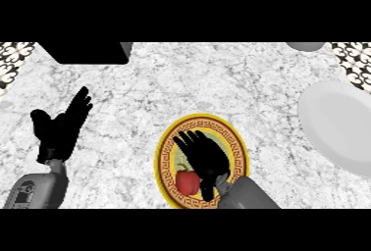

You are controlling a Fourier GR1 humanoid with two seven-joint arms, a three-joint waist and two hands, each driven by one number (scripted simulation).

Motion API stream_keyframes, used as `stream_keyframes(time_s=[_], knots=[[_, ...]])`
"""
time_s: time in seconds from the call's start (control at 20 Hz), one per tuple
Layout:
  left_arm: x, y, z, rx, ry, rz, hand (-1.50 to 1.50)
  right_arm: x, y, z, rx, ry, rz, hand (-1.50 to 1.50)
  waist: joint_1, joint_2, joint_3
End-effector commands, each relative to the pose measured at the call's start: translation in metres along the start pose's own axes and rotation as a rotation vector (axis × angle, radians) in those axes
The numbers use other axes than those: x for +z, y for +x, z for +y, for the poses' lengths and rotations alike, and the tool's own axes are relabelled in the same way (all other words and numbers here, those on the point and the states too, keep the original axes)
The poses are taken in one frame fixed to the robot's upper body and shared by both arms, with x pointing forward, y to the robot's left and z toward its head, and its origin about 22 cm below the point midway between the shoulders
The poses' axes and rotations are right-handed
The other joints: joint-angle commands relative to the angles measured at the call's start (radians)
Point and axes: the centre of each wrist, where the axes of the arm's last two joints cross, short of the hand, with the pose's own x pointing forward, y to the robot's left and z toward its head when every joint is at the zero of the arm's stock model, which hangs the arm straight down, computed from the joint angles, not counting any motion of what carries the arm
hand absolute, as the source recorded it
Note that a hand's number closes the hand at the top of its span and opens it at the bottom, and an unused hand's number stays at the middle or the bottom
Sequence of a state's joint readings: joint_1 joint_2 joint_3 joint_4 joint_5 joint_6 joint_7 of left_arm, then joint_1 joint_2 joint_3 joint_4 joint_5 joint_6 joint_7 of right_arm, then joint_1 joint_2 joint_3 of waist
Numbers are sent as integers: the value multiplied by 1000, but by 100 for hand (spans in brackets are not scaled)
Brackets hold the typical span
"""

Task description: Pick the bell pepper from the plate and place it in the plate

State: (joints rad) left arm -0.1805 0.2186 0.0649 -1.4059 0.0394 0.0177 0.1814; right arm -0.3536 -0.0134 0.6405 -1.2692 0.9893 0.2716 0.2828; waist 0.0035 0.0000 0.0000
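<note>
While right hand point(206, 159) hovers, fingers point(190, 142) straight | round gold-rimmed plate point(243, 152) | red bell pepper point(187, 181)

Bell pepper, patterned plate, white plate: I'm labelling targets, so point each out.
bell pepper point(185, 182), head view, its red side.
patterned plate point(239, 147), head view, its gold rim.
white plate point(340, 127), head view, its bare middle.

No readable text, labels, brands or numbers anywhere; only ornamental patterns, no lettering
</note>
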Motion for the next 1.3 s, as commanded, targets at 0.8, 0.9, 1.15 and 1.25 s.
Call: stream_keyframes(time_s=[0.8,0.9,1.15,1.25], knots=[[5,-9,-1,3,23,7,0,23,7,13,33,-131,-112,150,-9,-2,0],[12,-13,3,-6,12,-3,0,37,-29,19,-38,-148,-57,150,-11,-2,0],[8,4,1,16,42,5,0,90,-98,5,-95,-323,16,150,-27,-5,1],[13,-4,20,5,26,11,0,94,-94,-8,-138,-474,33,150,-25,-5,0]])
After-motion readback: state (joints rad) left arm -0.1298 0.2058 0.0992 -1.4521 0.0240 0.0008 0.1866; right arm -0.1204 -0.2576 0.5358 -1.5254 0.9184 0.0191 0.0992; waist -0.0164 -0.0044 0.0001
